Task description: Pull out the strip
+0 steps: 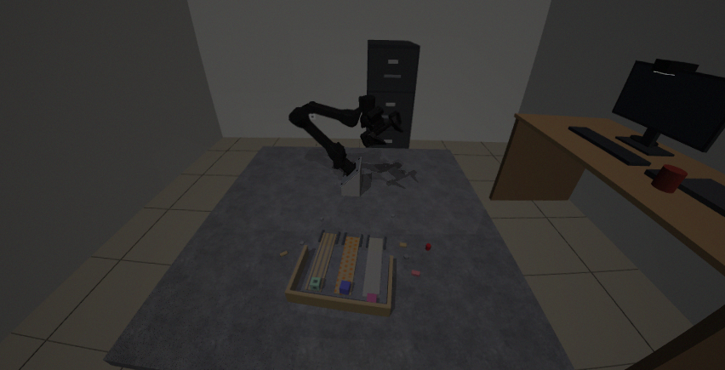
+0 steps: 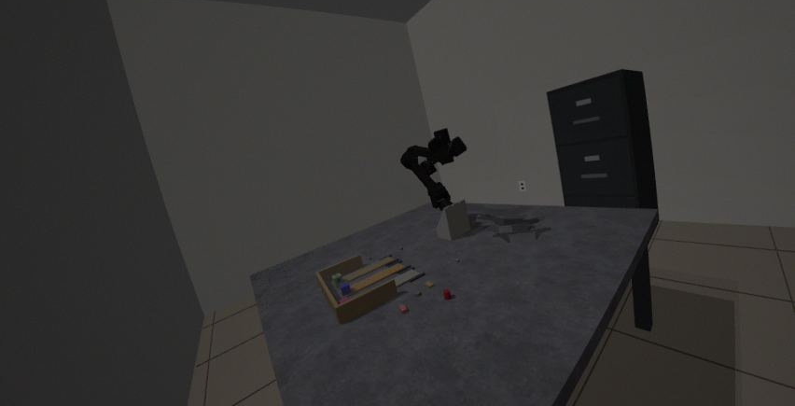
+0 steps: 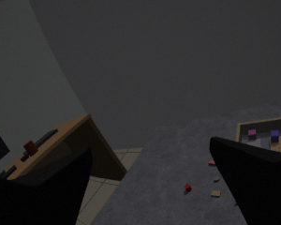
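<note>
Going left to right across the top view, I first see a small yellow block (image 1: 283,253) lying on the gray table (image 1: 228,286) (image 2: 500,302) (image 3: 150,187), outside the wooden tray (image 1: 339,303) (image 2: 367,302) (image 3: 239,133). Inside the tray's left side, a green cube (image 1: 315,283) (image 2: 336,278) with dark markings on its faces sits on the near end of the striped strip (image 1: 324,258) (image 2: 369,268). It is the only cube on which I can make out marks, so I take it as the labelled one.

Next comes a blue cube (image 1: 345,287) (image 2: 345,288) (image 3: 274,136) on the near end of the orange dotted strip (image 1: 348,260) (image 2: 378,276) (image 3: 277,144), then a pink cube (image 1: 372,297) (image 2: 343,301) (image 3: 252,134) at the near end of the white strip (image 1: 373,265) (image 2: 408,277).

My gripper (image 1: 389,134) (image 2: 443,156) (image 3: 152,150) is up above the far part of the table, well apart from the tray. Its fingers are spread nearly all the way, with nothing between them.

Farther right, past the tray, lie another yellow block (image 1: 402,244) (image 2: 428,285) (image 3: 215,193), a pink block (image 1: 415,273) (image 2: 403,308) (image 3: 212,163) and a red cylinder (image 1: 428,247) (image 2: 447,294) (image 3: 187,187). At far right, a red mug (image 1: 669,179) (image 3: 31,148) stands on the desk (image 1: 573,139) (image 3: 75,127).
</note>
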Available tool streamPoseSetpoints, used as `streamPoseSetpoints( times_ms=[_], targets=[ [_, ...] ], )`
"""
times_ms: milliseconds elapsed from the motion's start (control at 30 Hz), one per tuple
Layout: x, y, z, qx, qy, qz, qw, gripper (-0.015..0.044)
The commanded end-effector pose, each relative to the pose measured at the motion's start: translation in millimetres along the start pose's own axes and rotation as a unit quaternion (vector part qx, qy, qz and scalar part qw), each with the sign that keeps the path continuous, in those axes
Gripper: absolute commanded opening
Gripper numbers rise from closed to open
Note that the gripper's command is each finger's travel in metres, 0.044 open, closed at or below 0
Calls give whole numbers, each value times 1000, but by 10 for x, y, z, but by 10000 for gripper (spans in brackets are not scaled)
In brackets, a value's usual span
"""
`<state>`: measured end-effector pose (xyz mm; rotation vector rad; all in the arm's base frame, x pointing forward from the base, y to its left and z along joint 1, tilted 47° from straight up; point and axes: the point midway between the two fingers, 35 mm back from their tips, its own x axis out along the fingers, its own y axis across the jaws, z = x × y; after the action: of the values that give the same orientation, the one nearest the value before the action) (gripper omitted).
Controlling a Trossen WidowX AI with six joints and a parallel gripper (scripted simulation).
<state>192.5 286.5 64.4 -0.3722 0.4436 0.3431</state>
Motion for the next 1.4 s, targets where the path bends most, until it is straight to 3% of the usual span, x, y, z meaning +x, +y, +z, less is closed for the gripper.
streamPoseSetpoints(
  times_ms=[0,367,767,1000,1267,1367],
  targets=[
    [307,-671,-82,-40,39,-95,994,400],
    [543,-2443,-488,-98,185,-301,930,400],
    [528,-2547,-527,-101,196,-311,924,400],
    [765,-2900,-656,-54,310,-326,891,216],
    [796,-3485,-938,35,473,-350,808,6],
    [712,-3701,-1048,72,531,-359,765,0]
  ],
)
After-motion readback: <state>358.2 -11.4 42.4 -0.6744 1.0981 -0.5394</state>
